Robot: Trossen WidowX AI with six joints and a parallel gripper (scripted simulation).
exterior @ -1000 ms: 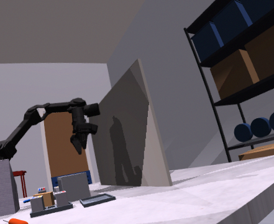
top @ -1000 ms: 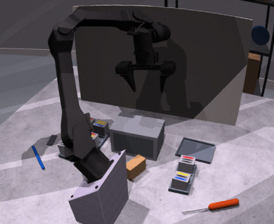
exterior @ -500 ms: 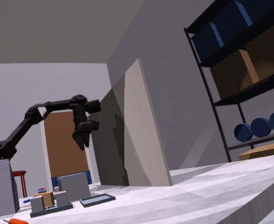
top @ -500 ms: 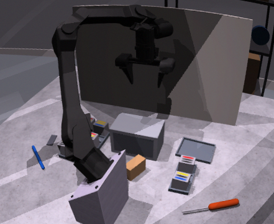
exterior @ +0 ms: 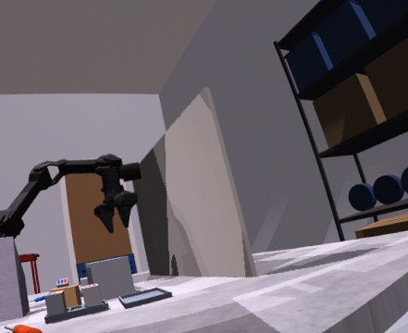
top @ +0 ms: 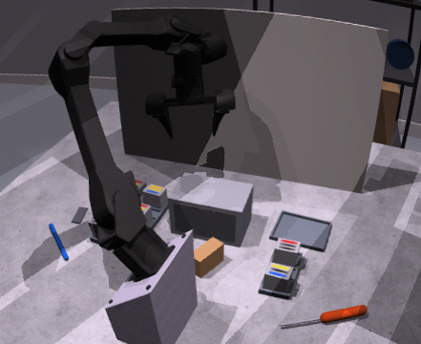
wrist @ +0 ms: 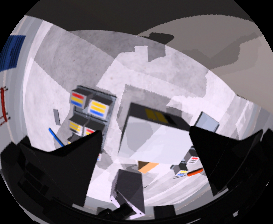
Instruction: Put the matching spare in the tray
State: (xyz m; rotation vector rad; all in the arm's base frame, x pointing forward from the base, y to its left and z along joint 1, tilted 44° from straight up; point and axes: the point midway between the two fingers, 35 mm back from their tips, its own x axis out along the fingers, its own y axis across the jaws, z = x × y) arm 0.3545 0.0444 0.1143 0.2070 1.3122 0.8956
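Note:
My gripper [top: 193, 136] [exterior: 119, 228] [wrist: 147, 133] is open and empty, pointing down high above the table, behind the grey mounted unit [top: 210, 193] [exterior: 111, 277] [wrist: 154, 140]. The unit's dark back shows yellow bars [wrist: 156, 115] in the wrist view, seen at a slant. The left rack [top: 159, 217] holds several spares; one with yellow stripes [top: 155, 196] [wrist: 98, 107] stands beside one with red, yellow and blue [wrist: 78, 99]. The right rack [top: 274, 292] [exterior: 74, 315] holds a red-striped spare [top: 286, 255] [exterior: 92, 296] and a yellow-and-blue one [top: 279, 279] [exterior: 55, 304]. The tray [top: 302, 229] [exterior: 145, 297] [wrist: 206, 122] is empty.
A tall panel [top: 315, 96] [exterior: 199, 185] stands behind the unit. An orange-brown block [top: 209, 257] [wrist: 148, 167] lies in front of it. A screwdriver [top: 344, 313] lies at the front right, a blue pen [top: 58, 242] at the left. The arm hides part of the left rack in the top view.

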